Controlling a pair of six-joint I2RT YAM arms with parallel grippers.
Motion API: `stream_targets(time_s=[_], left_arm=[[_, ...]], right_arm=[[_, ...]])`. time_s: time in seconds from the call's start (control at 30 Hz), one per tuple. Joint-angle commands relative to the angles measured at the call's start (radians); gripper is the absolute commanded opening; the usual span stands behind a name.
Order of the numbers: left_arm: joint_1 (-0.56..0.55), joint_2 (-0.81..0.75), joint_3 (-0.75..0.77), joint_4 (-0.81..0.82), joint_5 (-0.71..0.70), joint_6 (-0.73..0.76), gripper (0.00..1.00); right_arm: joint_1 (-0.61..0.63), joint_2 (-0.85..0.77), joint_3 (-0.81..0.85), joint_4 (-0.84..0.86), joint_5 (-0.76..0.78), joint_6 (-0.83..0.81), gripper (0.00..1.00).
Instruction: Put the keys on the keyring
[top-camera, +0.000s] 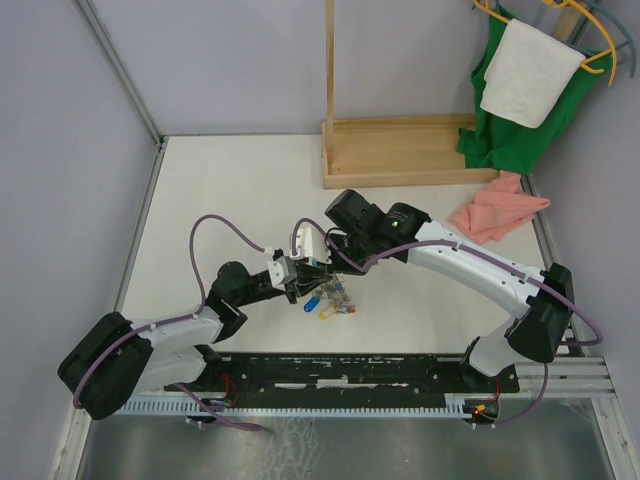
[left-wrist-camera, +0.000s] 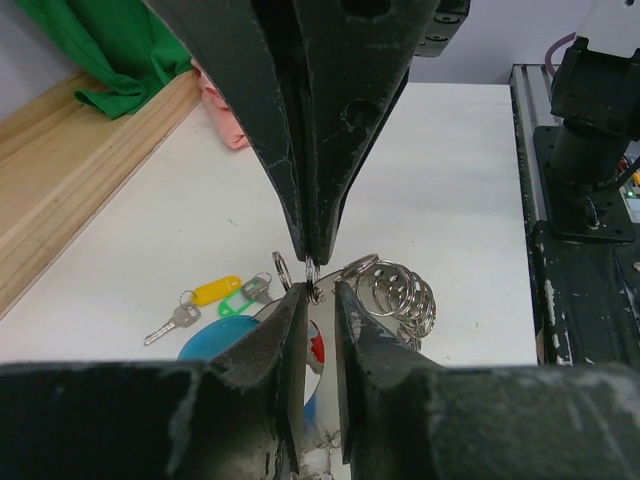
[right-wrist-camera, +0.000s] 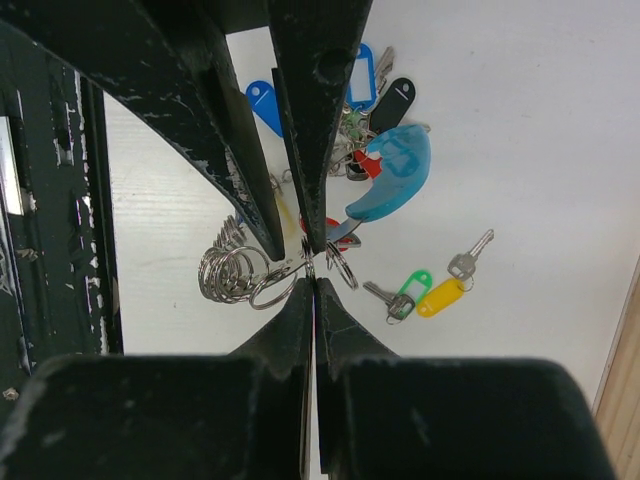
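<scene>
The keyring, a light-blue band joined to a grey metal strip, is held up over mid-table with tagged keys hanging from it. My left gripper is closing but not yet gripping, with a red tag showing in the gap. My right gripper is shut on a small silver split ring, tip to tip with the left gripper. A yellow-tagged key and a green-tagged key lie loose on the table beside them. They also show in the left wrist view.
A stack of empty silver split rings lies beside the grippers. Blue- and black-tagged keys hang on the keyring's far side. A wooden stand, a pink cloth and hanging green and white cloths are at the back right.
</scene>
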Motion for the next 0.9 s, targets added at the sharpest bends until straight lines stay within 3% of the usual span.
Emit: stream_targets(time_s=[0.0, 0.17, 0.33, 0.47, 0.57, 0.63, 0.87], left_arm=[[0.002, 0.009, 0.04, 0.081, 0.003, -0.028, 0.21], [0.002, 0.021, 0.042, 0.082, -0.012, -0.035, 0.03], [0.001, 0.022, -0.008, 0.171, -0.054, -0.049, 0.03], [0.002, 0.026, -0.046, 0.275, -0.079, -0.068, 0.03], [0.002, 0.035, -0.054, 0.308, -0.075, -0.079, 0.03], [0.002, 0.051, -0.07, 0.377, -0.069, -0.094, 0.03], [0.002, 0.071, -0.072, 0.41, -0.055, -0.101, 0.03]], right_arm=[[0.005, -0.012, 0.023, 0.061, -0.024, 0.007, 0.01], [0.005, -0.029, -0.009, 0.101, -0.043, 0.012, 0.02], [-0.034, -0.097, -0.093, 0.168, -0.057, 0.02, 0.2], [-0.122, -0.174, -0.175, 0.223, -0.175, 0.024, 0.32], [-0.18, -0.253, -0.3, 0.357, -0.285, 0.029, 0.38], [-0.232, -0.331, -0.425, 0.542, -0.415, 0.048, 0.36], [-0.245, -0.292, -0.458, 0.593, -0.504, 0.061, 0.32]])
